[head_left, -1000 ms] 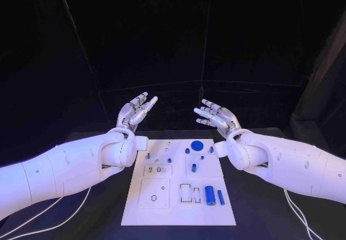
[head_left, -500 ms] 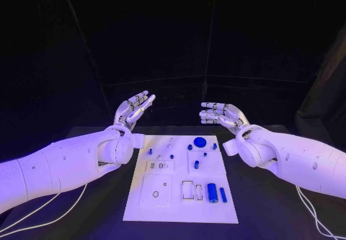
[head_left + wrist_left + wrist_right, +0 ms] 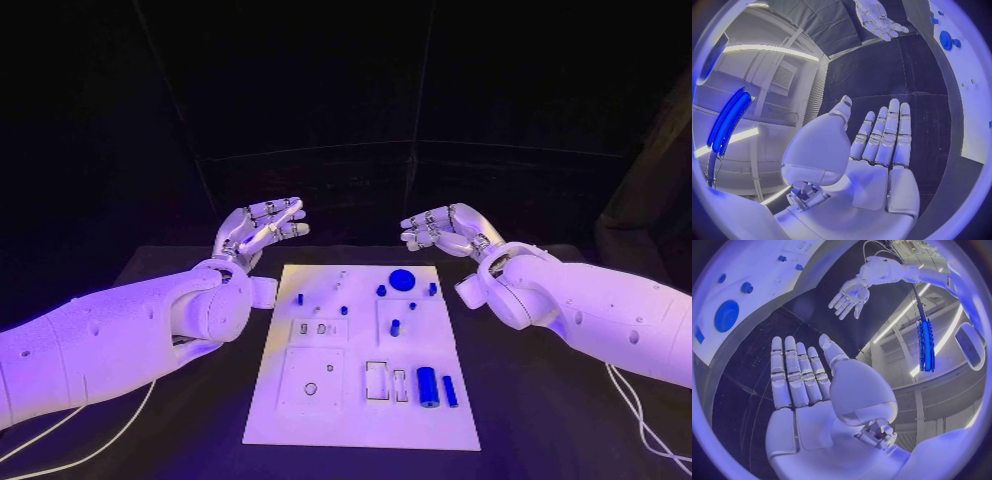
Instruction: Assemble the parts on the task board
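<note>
Hands hover palm-up above the table, one at each far corner of the task board [image 3: 274, 400]. The left hand [image 3: 260, 231] sits just past the board's far left corner; the right hand [image 3: 444, 232] sits just past its far right corner. Both hold nothing. The wrist views show each palm flat with the fingers laid out straight, while from the head camera the fingers look slightly curled at the tips.

The board is a white plate lying lengthwise, its long axis running from near to far. Every part lies lower than both hands — so either hand must come down and turn palm-down to reach one.

At the far end, a round blue disc [image 3: 401, 279] rests right of centre, closer to the right hand than to the left. A few small blue pegs [image 3: 382, 291] stand around it. At the near end, a blue cylinder [image 3: 427, 386] lies on its side with a thinner blue rod [image 3: 449, 390] just beside it on the right; both point near to far, along the board's length. They also sit on the right half, so the right arm looks the better placed.

The pale recesses and outlines on the board's left half are too small to make out — which part fits which slot cannot be told.
</note>
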Robot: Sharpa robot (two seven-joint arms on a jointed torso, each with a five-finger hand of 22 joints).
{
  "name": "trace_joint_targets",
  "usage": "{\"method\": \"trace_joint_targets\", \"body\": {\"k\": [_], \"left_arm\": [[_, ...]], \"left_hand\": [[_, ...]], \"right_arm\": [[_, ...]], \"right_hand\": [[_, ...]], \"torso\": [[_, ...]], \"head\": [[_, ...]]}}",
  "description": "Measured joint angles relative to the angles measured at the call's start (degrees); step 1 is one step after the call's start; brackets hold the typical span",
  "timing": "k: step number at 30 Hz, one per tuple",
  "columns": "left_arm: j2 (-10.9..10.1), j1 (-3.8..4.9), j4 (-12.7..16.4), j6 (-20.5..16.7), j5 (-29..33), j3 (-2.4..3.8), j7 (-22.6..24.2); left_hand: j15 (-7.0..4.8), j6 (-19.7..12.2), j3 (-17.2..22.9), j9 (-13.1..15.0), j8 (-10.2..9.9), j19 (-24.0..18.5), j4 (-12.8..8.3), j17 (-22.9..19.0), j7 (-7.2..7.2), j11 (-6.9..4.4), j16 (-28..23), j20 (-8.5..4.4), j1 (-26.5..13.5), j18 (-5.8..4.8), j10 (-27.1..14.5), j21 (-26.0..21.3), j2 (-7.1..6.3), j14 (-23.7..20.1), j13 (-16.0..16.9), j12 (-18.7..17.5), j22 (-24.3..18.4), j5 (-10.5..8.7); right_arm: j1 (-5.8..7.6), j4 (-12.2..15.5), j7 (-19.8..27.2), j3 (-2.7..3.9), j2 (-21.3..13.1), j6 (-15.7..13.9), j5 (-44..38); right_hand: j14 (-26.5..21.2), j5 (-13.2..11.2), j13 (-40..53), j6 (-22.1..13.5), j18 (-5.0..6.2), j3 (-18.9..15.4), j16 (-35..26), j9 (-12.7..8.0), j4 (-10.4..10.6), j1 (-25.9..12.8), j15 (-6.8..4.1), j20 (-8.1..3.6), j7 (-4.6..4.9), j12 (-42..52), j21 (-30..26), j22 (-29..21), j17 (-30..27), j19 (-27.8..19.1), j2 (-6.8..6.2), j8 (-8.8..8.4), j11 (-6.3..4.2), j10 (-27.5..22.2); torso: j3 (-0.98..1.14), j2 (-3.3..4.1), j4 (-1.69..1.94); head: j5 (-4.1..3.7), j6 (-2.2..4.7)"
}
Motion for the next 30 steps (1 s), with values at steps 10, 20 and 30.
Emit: {"method": "trace_joint_targets", "body": {"k": [10, 20, 30], "left_arm": [[-2.9, -0.04, 5.0, 2.5, -1.9, -0.01, -0.1], [-5.0, -0.05, 8.6, 4.3, -2.9, -0.04, -0.5], [-5.6, -0.05, 10.4, 5.2, -3.2, -0.05, -0.9]], "left_hand": [[-2.43, 6.1, -1.2, 0.1, 1.3, 7.0, -1.2, 2.5, 1.67, -2.00, 0.6, -2.35, 0.5, 0.03, 6.8, 0.4, 0.53, 7.8, 0.5, 1.4, -0.7, 0.00], [-2.44, 6.1, -1.4, 0.0, 1.3, 7.4, -1.6, 2.8, 1.66, -1.85, 0.2, -2.35, 1.1, 0.02, 7.1, 0.4, 1.06, 7.8, 0.5, 1.4, -1.0, 0.00], [-2.44, 6.1, -1.3, 0.0, 1.3, 7.4, -1.7, 2.9, 1.66, -1.85, -0.1, -2.35, 1.1, 0.02, 7.1, 0.4, 1.06, 7.8, 0.5, 1.4, -1.1, 0.00]], "right_arm": [[2.23, -1.4, -6.5, 0.12, 1.5, 3.0, -21.6], [3.55, -0.6, -14.4, 0.17, 2.8, 7.4, -41.5], [4.58, 0.4, -20.4, 0.22, 3.4, 10.9, -51.6]], "right_hand": [[18.9, 0.0, 0.4, 7.3, 0.81, 1.5, 7.0, 0.2, -2.2, 2.2, -6.67, -7.59, -3.09, -0.4, 12.5, 5.1, 5.8, 19.9, -2.21, 0.00, -4.56, 11.3], [19.5, 0.0, 0.2, 7.2, -0.29, 3.6, 30.2, 0.1, -2.2, 0.2, -7.47, -9.05, -3.81, -2.1, 34.3, 23.6, 20.0, 24.4, -4.12, -0.64, -5.20, 10.6], [19.5, -0.4, 0.2, 6.7, -1.48, 5.1, 44.8, 0.2, -1.8, -1.3, -7.47, -8.22, -3.83, -2.1, 51.0, 41.1, 33.2, 22.6, -4.91, -0.64, -4.73, 8.6]], "torso": [[-0.18, 2.71, 0.81], [-0.26, 5.17, 1.14], [-0.30, 6.79, 1.27]], "head": [[-0.95, 0.61], [-1.35, 1.41], [-1.34, 1.61]]}}
